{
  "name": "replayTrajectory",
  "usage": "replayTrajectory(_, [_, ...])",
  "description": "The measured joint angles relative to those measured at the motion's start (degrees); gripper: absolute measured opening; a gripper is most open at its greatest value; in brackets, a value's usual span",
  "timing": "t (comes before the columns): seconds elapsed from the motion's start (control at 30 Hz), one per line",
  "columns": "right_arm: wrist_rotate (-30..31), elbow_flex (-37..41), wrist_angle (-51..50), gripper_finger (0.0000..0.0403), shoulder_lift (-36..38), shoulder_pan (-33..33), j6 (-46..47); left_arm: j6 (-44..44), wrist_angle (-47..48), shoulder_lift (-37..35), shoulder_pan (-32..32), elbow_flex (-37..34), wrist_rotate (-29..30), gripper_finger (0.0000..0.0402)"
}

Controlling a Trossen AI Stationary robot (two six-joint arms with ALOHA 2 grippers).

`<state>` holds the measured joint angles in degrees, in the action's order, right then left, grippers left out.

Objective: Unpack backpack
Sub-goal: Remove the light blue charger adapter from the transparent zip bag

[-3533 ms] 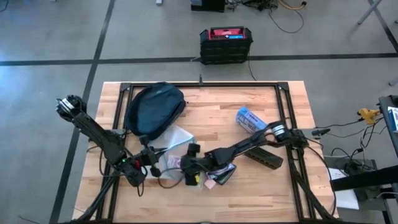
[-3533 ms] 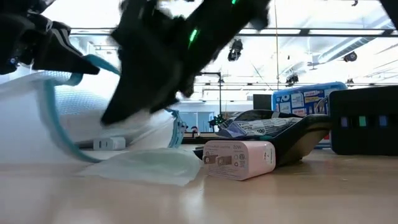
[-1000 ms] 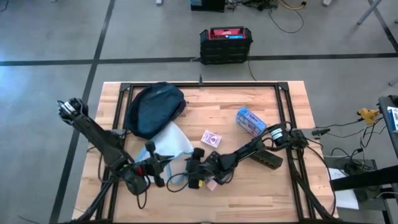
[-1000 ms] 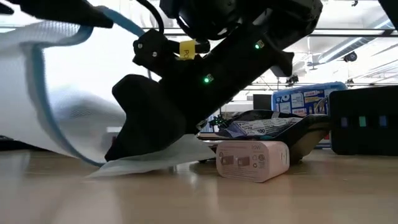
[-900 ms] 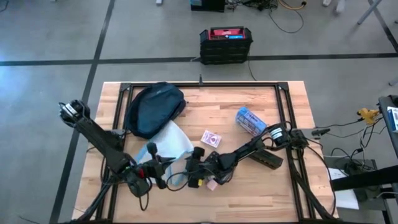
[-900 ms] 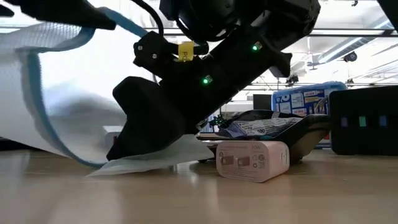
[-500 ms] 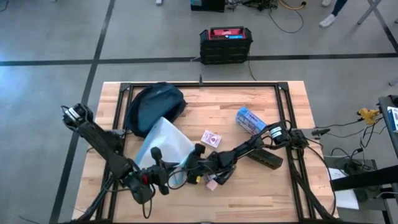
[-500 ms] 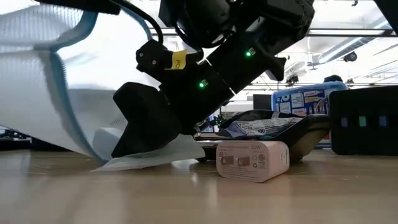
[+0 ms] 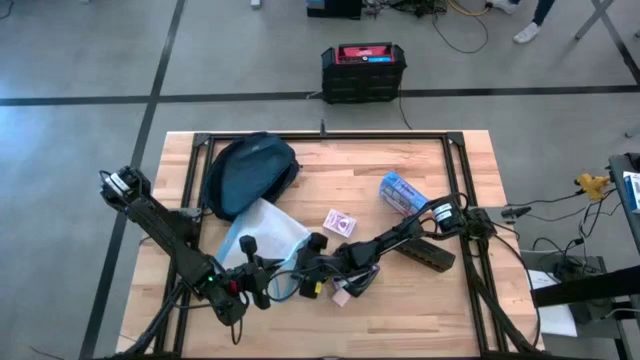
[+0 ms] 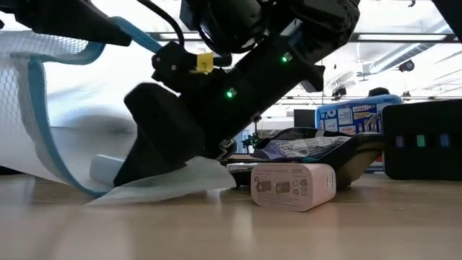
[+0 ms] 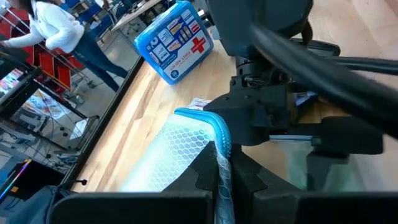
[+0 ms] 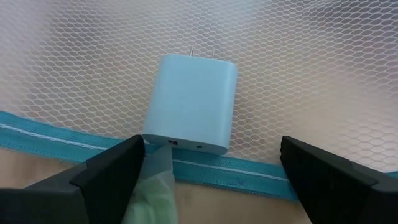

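While the left gripper (image 9: 268, 283) pinches shut on the mesh zip bag (image 9: 262, 235) edge at table's 7 o'clock, right gripper (image 9: 300, 283) sits w/ fingers spread just beside it, over a white charger (image 12: 191, 103) inside. Backpack (image 9: 247, 173) lies at 11 o'clock.

Clear mesh-textured plastic pouch (image 12: 298, 74), matt wood tabletop (image 9: 400, 310).

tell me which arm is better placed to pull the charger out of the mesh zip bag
Right. The right gripper is open and aimed at the charger inside the mesh zip bag, while the left gripper is shut on its blue zipper edge.
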<state>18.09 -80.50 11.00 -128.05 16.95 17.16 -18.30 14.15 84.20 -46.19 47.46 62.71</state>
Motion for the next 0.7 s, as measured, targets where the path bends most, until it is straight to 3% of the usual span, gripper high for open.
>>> replayTrajectory(0.2, [-4.51,-0.67,0.13,0.0362,0.00,0.04,1.57,-1.74,0.00,-0.02,0.00,-0.09,0.01,0.0000])
replayTrajectory(0.37, [-4.92,-0.75,-3.68,0.0362,1.49,0.02,1.60,-5.43,-0.07,-0.02,0.00,-2.00,0.01,0.0000])
replayTrajectory(0.7, [0.36,-1.60,-1.24,0.0362,1.03,0.26,-1.32,-11.02,-5.91,-0.02,0.17,-8.08,0.19,0.0000])
